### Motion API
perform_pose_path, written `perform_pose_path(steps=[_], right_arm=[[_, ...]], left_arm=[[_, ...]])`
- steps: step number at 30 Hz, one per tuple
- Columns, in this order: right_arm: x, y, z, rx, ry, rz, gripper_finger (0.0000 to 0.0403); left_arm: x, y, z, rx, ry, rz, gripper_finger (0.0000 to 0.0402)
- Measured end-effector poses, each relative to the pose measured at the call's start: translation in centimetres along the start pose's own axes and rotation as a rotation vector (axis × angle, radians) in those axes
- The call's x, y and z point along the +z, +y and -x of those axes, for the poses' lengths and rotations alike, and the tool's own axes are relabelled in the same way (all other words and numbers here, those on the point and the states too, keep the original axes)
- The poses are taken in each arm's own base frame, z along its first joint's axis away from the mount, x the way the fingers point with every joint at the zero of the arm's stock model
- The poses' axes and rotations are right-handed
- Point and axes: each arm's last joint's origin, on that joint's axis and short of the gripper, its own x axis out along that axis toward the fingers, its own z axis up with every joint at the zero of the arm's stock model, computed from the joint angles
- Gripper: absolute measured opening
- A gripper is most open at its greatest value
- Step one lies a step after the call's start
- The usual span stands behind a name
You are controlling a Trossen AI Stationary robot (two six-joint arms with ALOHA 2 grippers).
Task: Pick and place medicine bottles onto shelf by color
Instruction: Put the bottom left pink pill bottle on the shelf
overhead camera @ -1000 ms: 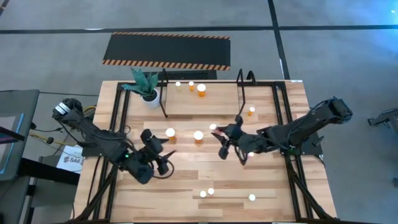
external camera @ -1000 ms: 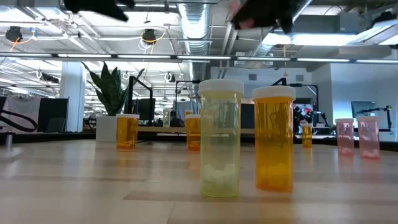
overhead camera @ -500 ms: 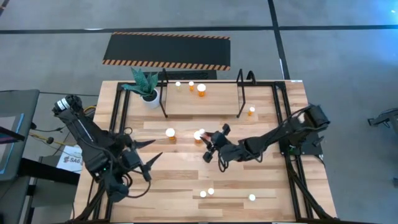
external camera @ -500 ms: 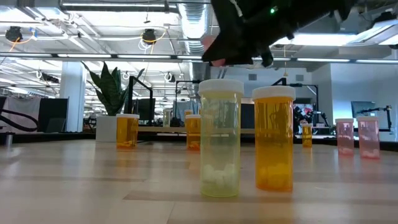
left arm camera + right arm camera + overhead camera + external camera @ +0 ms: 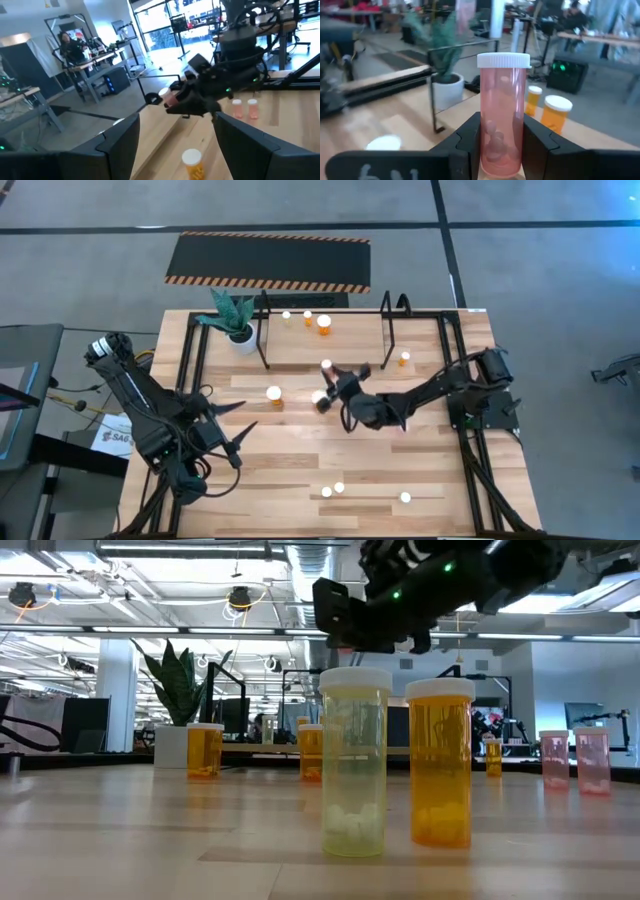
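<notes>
Your right gripper (image 5: 501, 145) is clamped on a pink medicine bottle (image 5: 503, 112), upright between its fingers, white cap up; from above you see it (image 5: 327, 370) raised over the middle of the table (image 5: 300, 450), just in front of the shelf (image 5: 325, 345). On that wooden shelf stand three bottles near its far edge, one of them the large orange bottle (image 5: 324, 324); the potted plant (image 5: 235, 320) stands beside its left hoop upright. Your left gripper (image 5: 232, 442) waits over the near-left part of the table, its fingers (image 5: 115, 145) standing apart with nothing between them; an orange bottle (image 5: 192, 162) stands on the wood ahead of it. Nearest the low camera you have a yellow bottle (image 5: 354, 762) just beside an orange one (image 5: 441, 762).
</notes>
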Motion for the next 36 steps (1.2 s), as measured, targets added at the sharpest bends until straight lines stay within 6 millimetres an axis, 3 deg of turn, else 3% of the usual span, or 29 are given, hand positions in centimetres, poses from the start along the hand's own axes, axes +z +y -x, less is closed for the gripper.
perform_pose_path(steps=[5, 11, 15, 21, 30, 36], right_arm=[[0.1, -1.0, -1.6, -0.026, 0.003, -0.125, 0.0125], [0.0, -0.7, -2.2, 0.200, 0.076, -0.322, 0.0125], [0.1, 0.2, -1.4, 0.377, 0.129, -0.391, 0.0125], [0.7, 2.5, 2.1, 0.648, 0.123, -0.337, 0.0125], [1.8, 4.0, 3.8, 0.714, 0.086, -0.311, 0.0125], [1.9, 3.7, 3.2, 0.693, 0.084, -0.310, 0.0125]], left_arm=[[-0.2, 0.3, 0.0, 0.007, -0.002, -0.033, 0.0242], [-0.6, 1.0, 0.0, -0.009, 0.031, -0.011, 0.0242], [-0.9, 1.4, 0.2, -0.034, 0.071, 0.009, 0.0242], [-1.4, 1.1, 0.3, -0.103, 0.193, 0.004, 0.0242], [-0.8, -0.4, 0.0, -0.200, 0.315, 0.240, 0.0242], [-0.4, -0.6, -0.3, -0.201, 0.257, 0.131, 0.0242]])
